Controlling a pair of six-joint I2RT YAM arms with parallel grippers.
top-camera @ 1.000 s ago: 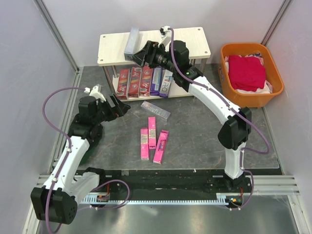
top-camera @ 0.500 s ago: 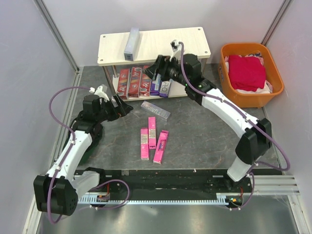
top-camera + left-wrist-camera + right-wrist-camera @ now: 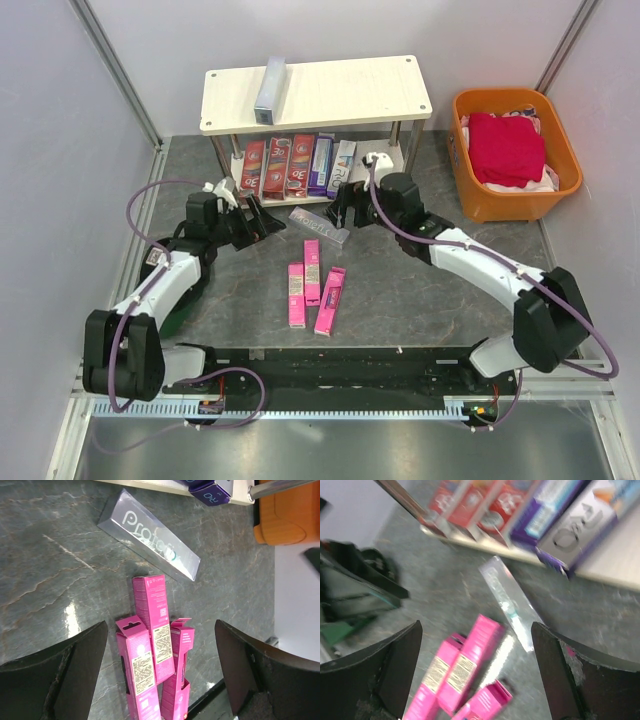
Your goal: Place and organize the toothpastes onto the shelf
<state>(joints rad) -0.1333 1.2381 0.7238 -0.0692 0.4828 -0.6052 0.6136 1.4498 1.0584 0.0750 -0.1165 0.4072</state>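
Toothpastes: ten cartons in three groups.

**On the shelf (image 3: 340,90), upper board:** one silver-grey carton (image 3: 270,88) lies near the left end, its length running front to back.

**On the shelf, lower board:** three red cartons (image 3: 276,166), a purple carton (image 3: 321,164) and a white carton (image 3: 342,168) stand side by side in a row (the white one is rightmost and bears lettering).

**On the table (image 3: 420,280), in front of the shelf:** a second silver carton (image 3: 319,226) lies at a slant. Nearer the arm bases, three pink cartons (image 3: 312,272) lie flat and close together, the middle one set further toward the shelf than its neighbours.

**Left gripper (image 3: 262,222):** low over the table just left of the slanted silver carton. Its fingers (image 3: 75,672) are spread wide with nothing between them. Its wrist view looks down on the pink cartons and the silver one.

**Right gripper (image 3: 343,214):** just right of the same carton's far end, near the front edge of the lower board. Its fingers (image 3: 395,665) are likewise wide apart and empty (this wrist view is blurred).

**Orange basket (image 3: 500,205) with red cloth (image 3: 505,145):** to the right of the shelf, apart from it.
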